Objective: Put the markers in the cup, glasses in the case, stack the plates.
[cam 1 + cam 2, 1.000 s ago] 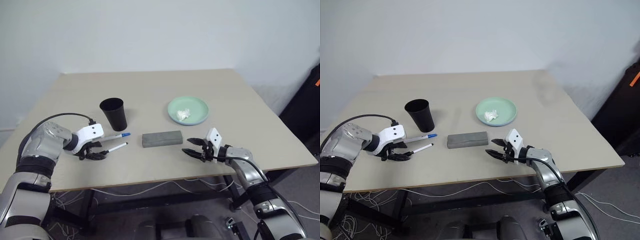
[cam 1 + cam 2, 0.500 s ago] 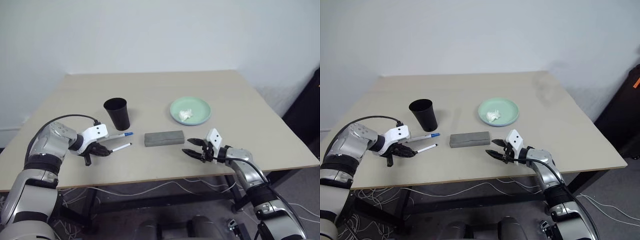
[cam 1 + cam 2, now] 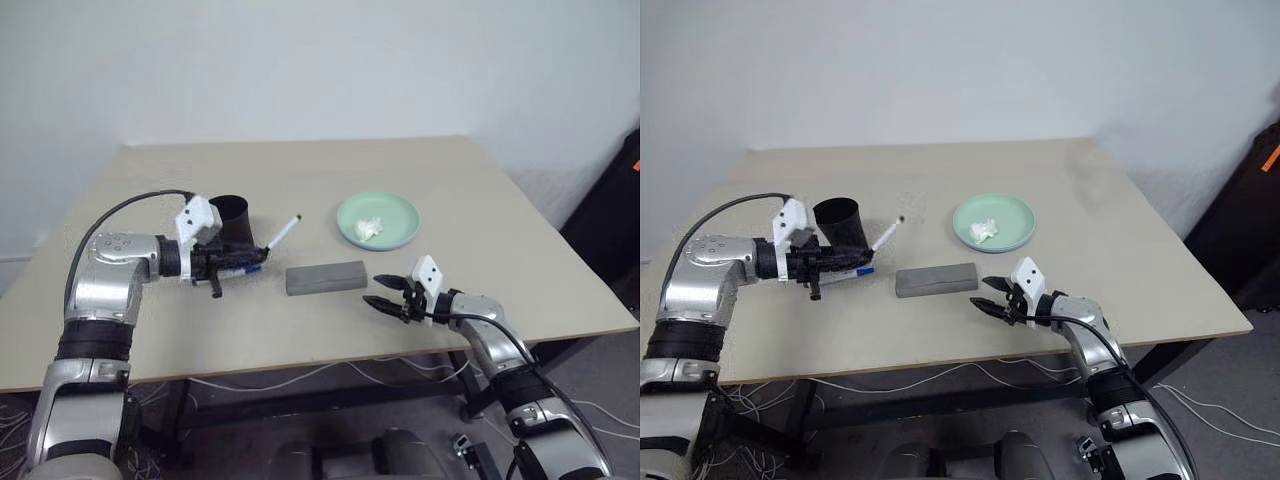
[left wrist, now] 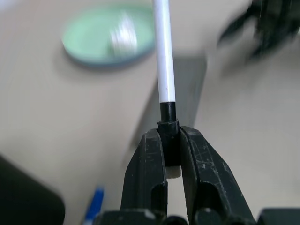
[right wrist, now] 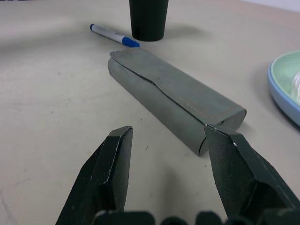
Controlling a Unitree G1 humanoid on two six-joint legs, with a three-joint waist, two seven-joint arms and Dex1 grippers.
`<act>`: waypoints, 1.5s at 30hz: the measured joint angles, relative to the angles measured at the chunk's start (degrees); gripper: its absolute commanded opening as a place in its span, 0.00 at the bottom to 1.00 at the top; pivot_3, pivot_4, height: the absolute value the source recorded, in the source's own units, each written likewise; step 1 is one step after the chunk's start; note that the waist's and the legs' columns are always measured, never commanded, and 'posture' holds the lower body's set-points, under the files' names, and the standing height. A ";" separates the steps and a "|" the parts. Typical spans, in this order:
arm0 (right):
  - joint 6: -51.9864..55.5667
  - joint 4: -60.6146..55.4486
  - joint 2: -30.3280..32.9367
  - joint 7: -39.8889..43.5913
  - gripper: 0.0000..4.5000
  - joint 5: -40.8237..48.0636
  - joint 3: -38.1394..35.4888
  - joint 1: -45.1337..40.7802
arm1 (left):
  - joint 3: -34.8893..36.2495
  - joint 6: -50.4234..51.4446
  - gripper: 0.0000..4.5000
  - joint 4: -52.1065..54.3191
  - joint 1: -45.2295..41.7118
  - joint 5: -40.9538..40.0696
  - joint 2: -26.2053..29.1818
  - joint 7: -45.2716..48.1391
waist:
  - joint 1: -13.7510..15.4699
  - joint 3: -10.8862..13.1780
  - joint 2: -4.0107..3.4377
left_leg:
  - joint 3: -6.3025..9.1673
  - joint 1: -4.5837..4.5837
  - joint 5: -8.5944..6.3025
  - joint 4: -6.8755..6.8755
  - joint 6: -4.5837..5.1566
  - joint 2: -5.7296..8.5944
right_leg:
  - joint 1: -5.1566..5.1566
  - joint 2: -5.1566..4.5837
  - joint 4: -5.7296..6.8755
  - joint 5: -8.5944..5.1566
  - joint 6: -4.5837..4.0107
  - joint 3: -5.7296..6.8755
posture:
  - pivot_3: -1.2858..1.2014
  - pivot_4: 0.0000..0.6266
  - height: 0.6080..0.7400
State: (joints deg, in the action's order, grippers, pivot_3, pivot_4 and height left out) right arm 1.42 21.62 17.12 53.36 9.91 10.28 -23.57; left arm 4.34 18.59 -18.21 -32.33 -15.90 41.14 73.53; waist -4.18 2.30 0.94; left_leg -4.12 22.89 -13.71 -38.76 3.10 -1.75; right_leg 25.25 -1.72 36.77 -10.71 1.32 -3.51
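My left gripper (image 3: 250, 259) is shut on the black cap of a white marker (image 3: 283, 232) and holds it tilted above the table, just in front of the black cup (image 3: 232, 222). The wrist view shows the cap pinched between the fingers (image 4: 149, 154). The blue-capped marker (image 5: 115, 35) lies on the table beside the cup's base. The grey case (image 3: 325, 277) lies closed at mid-table. My right gripper (image 3: 386, 292) hovers open and empty just right of the case. A mint green plate (image 3: 350, 213) sits on a light blue one (image 5: 281, 93). The glasses are out of view.
A small white paper wad (image 3: 370, 228) lies in the green plate. The table's front edge (image 3: 330, 355) runs close below both grippers. A black cable loops over my left forearm (image 3: 120, 208).
My left gripper has shut on the black-capped marker and lifted it off the table, up and right toward the cup. The right arm has kept still.
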 measured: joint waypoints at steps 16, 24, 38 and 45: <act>-1.27 0.70 -0.35 0.03 0.59 -0.68 0.01 -0.37 | 8.39 -25.20 0.01 -4.36 -3.43 6.15 -10.12 -34.78 | 0.15 0.00 0.02 | 0.00 -0.29 -0.01 0.02 -0.03 0.23 | -0.37 -0.07 -0.03 0.02 0.02 0.02 | 0.52 0.00 1.00; -1.42 1.47 -0.42 0.09 0.59 -0.94 0.01 -0.62 | 7.70 -36.99 0.01 -20.75 -7.29 10.87 -10.03 -41.36 | 0.13 -0.01 0.02 | -0.02 -0.27 -0.11 0.03 -0.21 0.27 | -0.36 -0.06 -0.05 0.07 0.11 0.07 | 0.52 0.00 1.00; -1.88 1.90 -0.54 -0.02 0.59 -0.97 0.00 -0.87 | 7.37 -40.78 0.01 -40.09 -14.18 10.96 -12.30 -44.58 | 0.16 -0.01 0.08 | 0.01 -0.24 -0.12 0.04 -0.23 0.27 | -0.36 -0.06 -0.08 0.10 0.16 0.17 | 0.52 0.00 1.00; -2.06 2.53 -0.62 -0.13 0.59 -0.99 0.00 -0.87 | 7.13 -41.43 0.16 -43.01 -15.45 11.00 -12.73 -44.60 | 0.15 0.00 0.09 | 0.02 -0.22 -0.13 0.05 -0.23 0.27 | -0.35 -0.06 -0.09 0.10 0.16 0.17 | 0.52 0.00 1.00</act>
State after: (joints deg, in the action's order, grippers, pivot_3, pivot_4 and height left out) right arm -0.63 24.14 16.50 53.23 8.91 10.27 -24.44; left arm 11.46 -22.84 -61.23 -47.78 -4.90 28.41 28.93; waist -4.02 2.30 1.03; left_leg -4.11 22.67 -13.84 -38.70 2.86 -1.48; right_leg 24.91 -1.78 36.67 -10.62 1.48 -3.35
